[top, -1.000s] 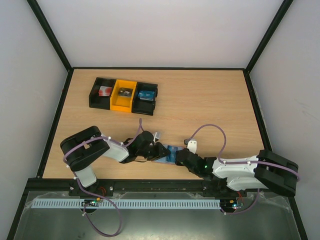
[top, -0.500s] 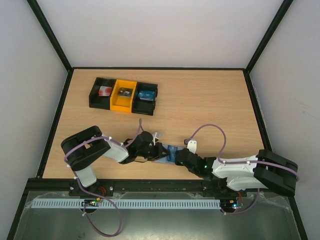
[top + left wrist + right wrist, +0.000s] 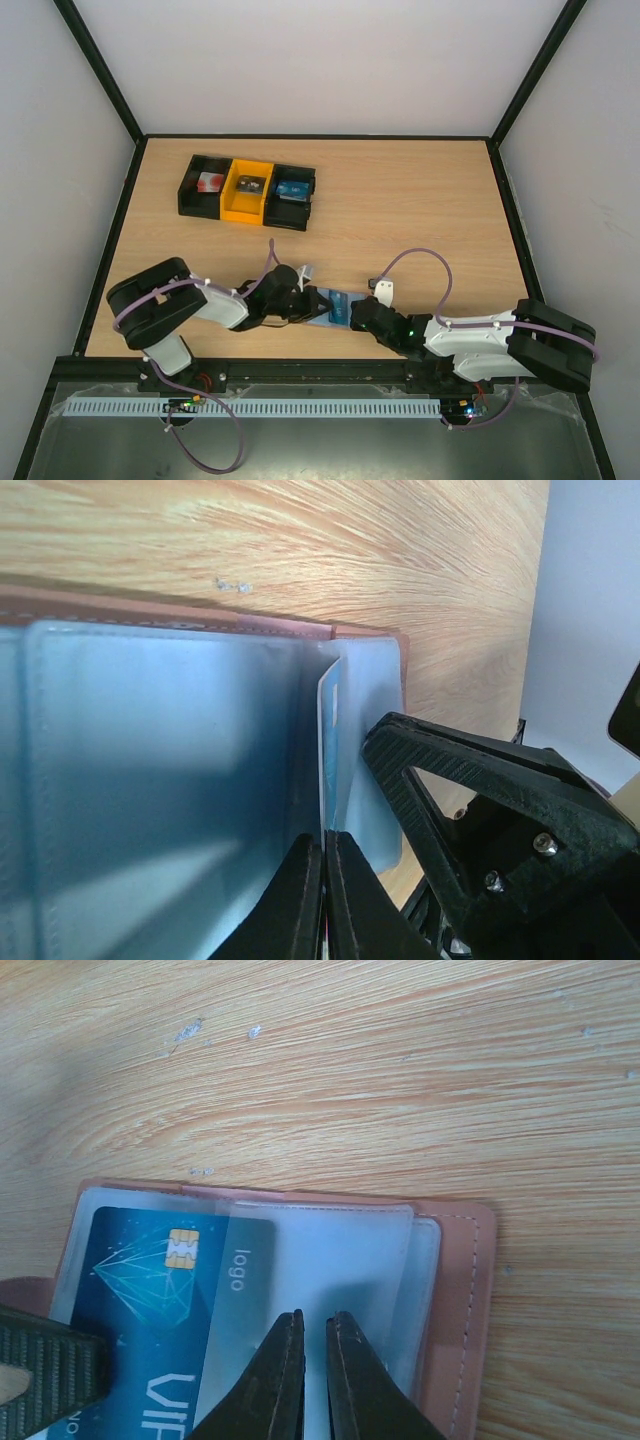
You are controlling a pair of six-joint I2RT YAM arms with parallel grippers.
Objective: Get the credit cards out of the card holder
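The card holder (image 3: pixel 336 308) lies open on the table near the front edge, between both grippers. Its rim is mauve-brown (image 3: pixel 466 1300) and its inside is light blue-grey (image 3: pixel 150 780). A blue credit card (image 3: pixel 150 1270) with a gold chip sticks partway out of a translucent pocket, toward the left. In the left wrist view this card (image 3: pixel 328 705) shows edge-on, and my left gripper (image 3: pixel 324 838) is shut on its near edge. My right gripper (image 3: pixel 315 1315) is shut, its tips pressing down on the pocket panel. Any other cards are hidden.
A row of three bins (image 3: pixel 247 190), black, yellow and black, stands at the back left with small items inside. The right gripper's black finger (image 3: pixel 470 770) sits close beside the holder. Dark frame rails border the table.
My left gripper has closed onto the card's edge, and the left arm has shifted a little to the left. The right arm and the holder have stayed in place.
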